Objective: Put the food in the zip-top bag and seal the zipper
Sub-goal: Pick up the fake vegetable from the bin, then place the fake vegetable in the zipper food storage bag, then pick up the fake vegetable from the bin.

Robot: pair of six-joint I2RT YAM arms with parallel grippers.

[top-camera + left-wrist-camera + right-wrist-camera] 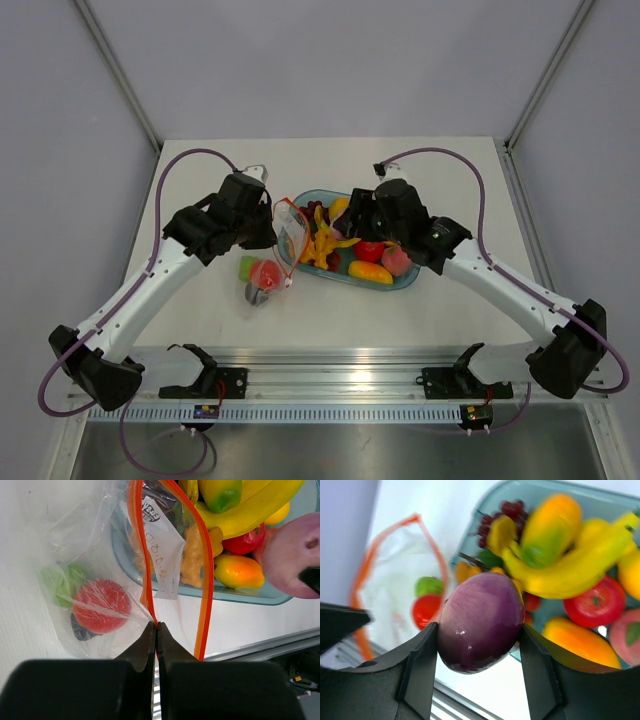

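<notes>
Pinches the zipper (202, 580) with the left gripper (156, 627), jaws pressed flat together on the orange-red strip at one end of the bag (65, 535). Holds the mouth open that way in a long narrow loop, the two strips parting just above the fingertips and running toward the tray (240, 592). Rests the clear bag on the white table (330, 320) just left of the tray, mouth end raised against the tray's left end. Shows three pieces inside already: a round red one (101, 605), a green one (62, 582) touching it, and a dark one (82, 630) partly hidden underneath. Bears a white printed label (160, 545) on the plastic near the mouth.

Clamps a purple piece (480, 622) in the right gripper (479, 645), jaws partway apart with one finger flat against each side of the round body. Hangs it near the middle of the tray, with some of the heap of food between it and the open mouth of the bag; hard to tell how high above the rim. Leaves in the tray a banana (580, 565), a red tomato-like piece (595, 602), dark grapes (495, 517), a yellow-green piece (550, 530), an orange-yellow one (580, 645) and a pink one (627, 640) at the picture's edge, all piled close and touching.
</notes>
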